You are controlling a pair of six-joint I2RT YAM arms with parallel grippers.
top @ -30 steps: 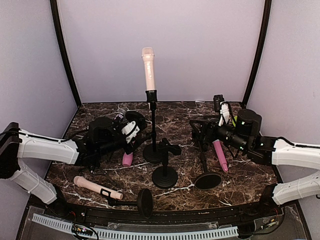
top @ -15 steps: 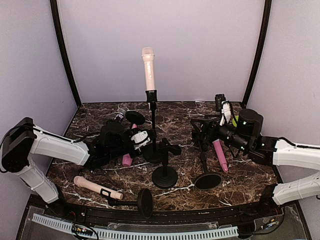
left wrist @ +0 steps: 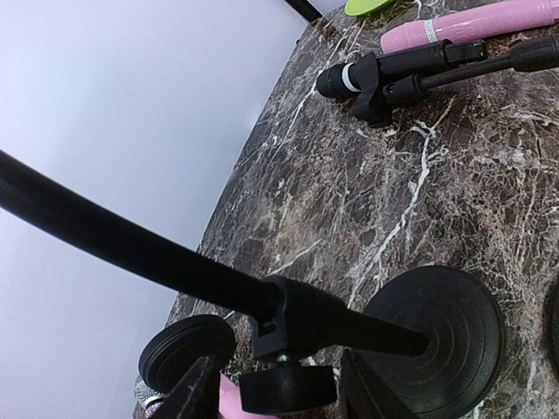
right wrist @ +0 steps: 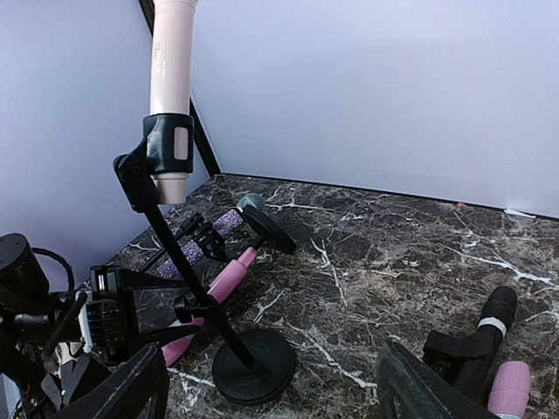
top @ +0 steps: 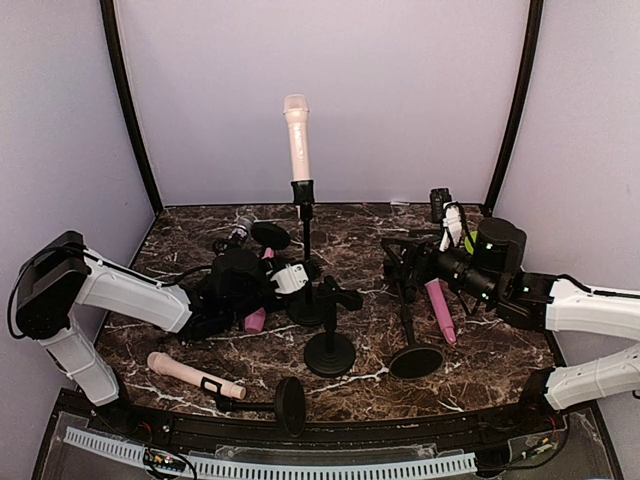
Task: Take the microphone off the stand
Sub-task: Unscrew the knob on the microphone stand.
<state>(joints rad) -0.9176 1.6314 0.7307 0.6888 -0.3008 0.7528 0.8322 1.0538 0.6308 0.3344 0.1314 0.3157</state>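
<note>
Left gripper (left wrist: 279, 365) half-spread, fingers either side of the knob (left wrist: 288, 390) low on the stand (left wrist: 131, 249), not pinching; likely there to steady it. High above it the microphone (top: 296, 135) stands upright in its clip (right wrist: 170, 148). Right gripper (right wrist: 272, 362) gapes wide and empty, facing the stand, presumably for the pull.
</note>
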